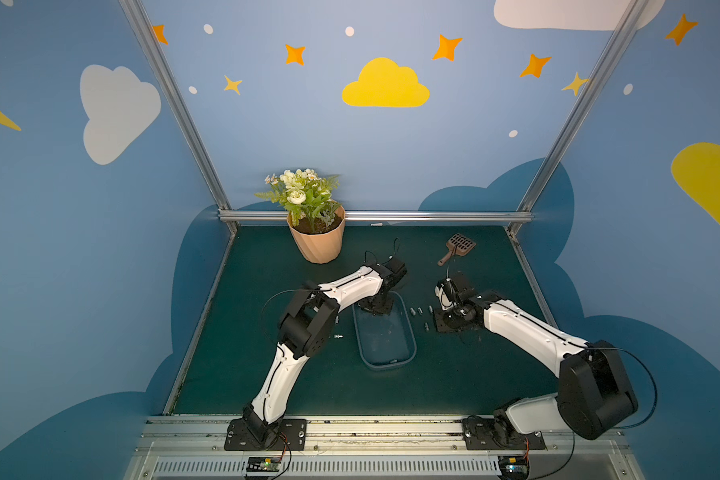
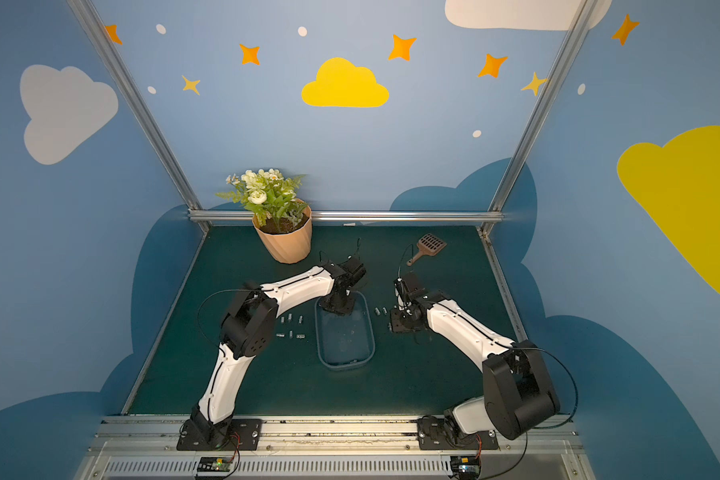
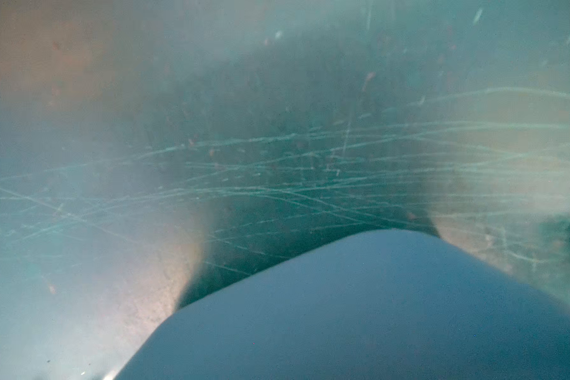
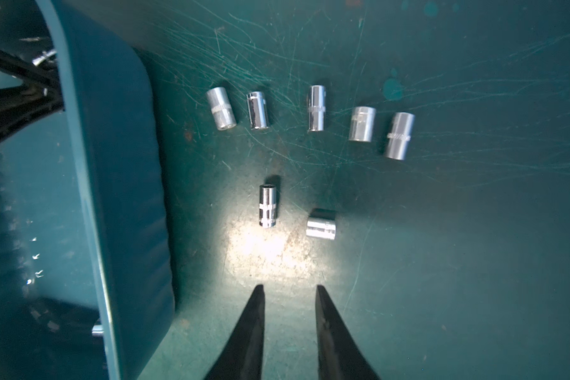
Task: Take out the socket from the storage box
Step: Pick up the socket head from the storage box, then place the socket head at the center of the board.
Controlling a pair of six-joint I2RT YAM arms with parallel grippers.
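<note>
Right claw (image 4: 289, 287) released over scratched green mat (image 4: 441, 263) (7 sockets (image 4: 316, 108) there), blue cloud-painted walls (image 1: 350, 145) around; left claw (image 1: 375, 310): cannot tell.

The sockets (image 4: 316, 108) are seen to be bright polished metal, mirror-glossy, several ringed by a finely knurled band. The storage box (image 4: 119, 164) is made of translucent bluish plastic, smooth and faintly shiny at the rim. The table surface (image 4: 441, 230) is covered in a dark green matt sheet, heavily scored with fine pale scratches and worn dull in patches. The fingers (image 4: 250, 335) of the right gripper (image 4: 288, 289) are finished in matt black, possibly plastic, the close view being soft. The flowerpot (image 1: 316, 245) is finished in matt peach with ribbed facets, and the frame rails (image 1: 433, 216) are of satin silver metal.
</note>
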